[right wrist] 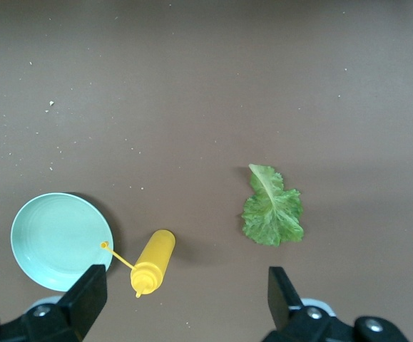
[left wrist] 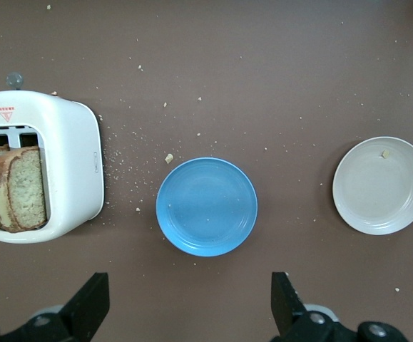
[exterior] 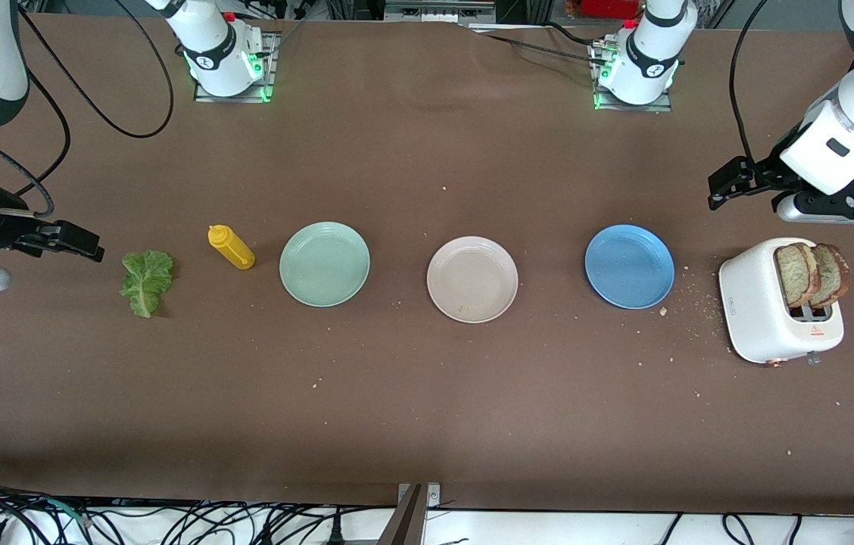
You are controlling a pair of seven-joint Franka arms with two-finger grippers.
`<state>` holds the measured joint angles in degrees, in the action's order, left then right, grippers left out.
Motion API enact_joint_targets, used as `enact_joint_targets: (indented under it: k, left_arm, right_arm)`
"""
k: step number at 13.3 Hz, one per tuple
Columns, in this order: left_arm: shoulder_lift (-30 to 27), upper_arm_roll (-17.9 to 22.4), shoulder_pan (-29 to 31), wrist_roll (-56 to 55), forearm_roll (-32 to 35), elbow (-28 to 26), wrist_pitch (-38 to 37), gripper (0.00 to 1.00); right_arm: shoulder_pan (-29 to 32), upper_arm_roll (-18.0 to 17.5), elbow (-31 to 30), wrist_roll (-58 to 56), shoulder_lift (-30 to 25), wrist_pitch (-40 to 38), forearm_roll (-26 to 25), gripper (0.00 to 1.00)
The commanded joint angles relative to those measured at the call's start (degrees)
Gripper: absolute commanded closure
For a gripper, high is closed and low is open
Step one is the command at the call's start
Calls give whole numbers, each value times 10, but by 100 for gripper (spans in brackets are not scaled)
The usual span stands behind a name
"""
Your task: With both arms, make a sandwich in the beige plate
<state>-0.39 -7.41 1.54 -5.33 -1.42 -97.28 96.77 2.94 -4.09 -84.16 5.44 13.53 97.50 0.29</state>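
From my seat, starting at the left edge of the front view, I have the right pincer [exterior: 86, 246] hanging above the surface [exterior: 412, 393] at mid-height, fingers spread wide with nothing between them; its arm is cut off by the frame edge. Just right of it lies one lettuce leaf [exterior: 146, 281], then one yellow squeeze bottle [exterior: 231, 247] on its side, its thin nozzle hard to make out in this view. In the right wrist view the leaf [right wrist: 272, 211] and bottle [right wrist: 153, 261] lie apart, and the mint green plate [right wrist: 58, 241] is partly covered by a pincer finger [right wrist: 85, 299].

Three plates sit in a row across the middle of the front view: mint green plate [exterior: 324, 263], then the beige plate [exterior: 472, 278] at centre — bare but for a small crumb — then the blue plate [exterior: 629, 266]. Crumbs are scattered to the right of the blue one.

At the right sits one white toaster [exterior: 779, 310], with two bread slices [exterior: 813, 274] standing out of its slots — their lower halves hidden inside. The left pincer [exterior: 724, 185] hangs above the surface at the upper right, over the ground above the toaster in the frame, spread open and holding nothing. The left wrist view cuts off the slices [left wrist: 10, 187] at its edge.
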Motion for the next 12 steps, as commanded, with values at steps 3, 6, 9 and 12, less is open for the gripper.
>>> enact_joint_targets:
  k: [3, 6, 9, 12]
  left_arm:
    - [-4, -1, 4, 13, -5, 3, -6, 0]
    - [-4, -1, 4, 13, -5, 3, -6, 0]
    - [-4, -1, 4, 14, -5, 3, -6, 0]
    - [-4, -1, 4, 14, -5, 3, -6, 0]
  right_arm:
    - [4, -3, 0, 4, -3, -1, 3, 0]
    - [1, -4, 0, 10, -3, -2, 1, 0]
    - [3, -3, 0, 2, -3, -2, 1, 0]
    - [2, -3, 0, 1, -3, -3, 1, 0]
